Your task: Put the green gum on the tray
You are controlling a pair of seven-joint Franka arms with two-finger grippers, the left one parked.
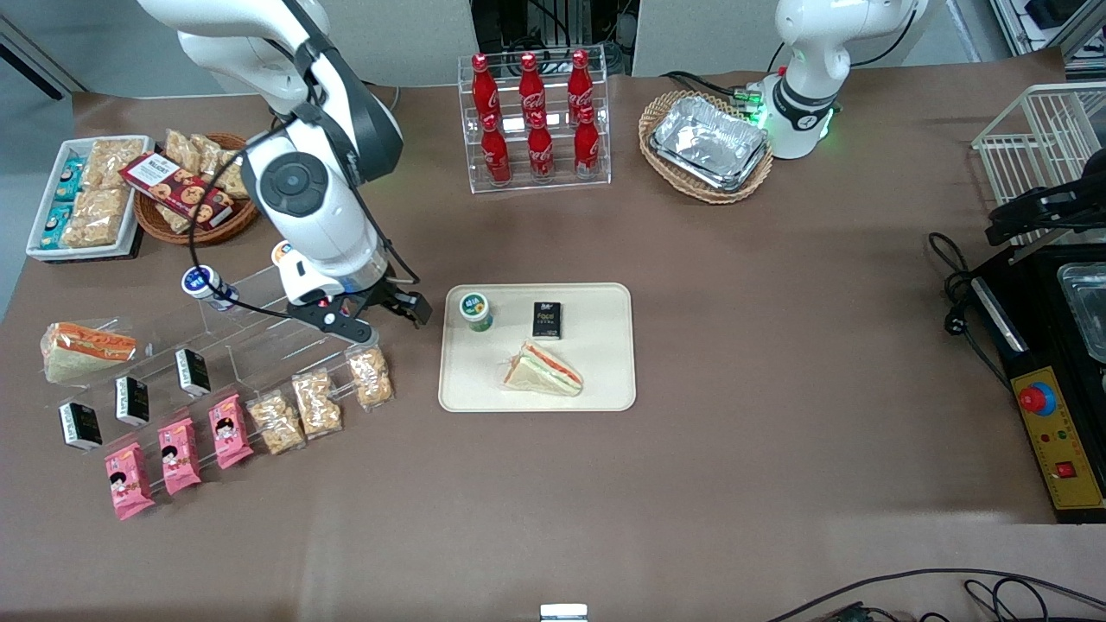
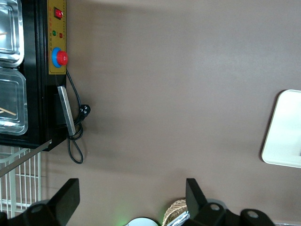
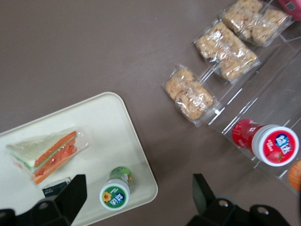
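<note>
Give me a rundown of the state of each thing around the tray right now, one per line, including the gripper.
green gum: upright on the tray, released.
tray: flat on the table, holding the gum, a sandwich and a black box.
sandwich: wrapped, lying flat.
black box: lying flat.
red gum: standing upright in the clear rack.
gripper: open, empty, above the table beside the tray.
</note>
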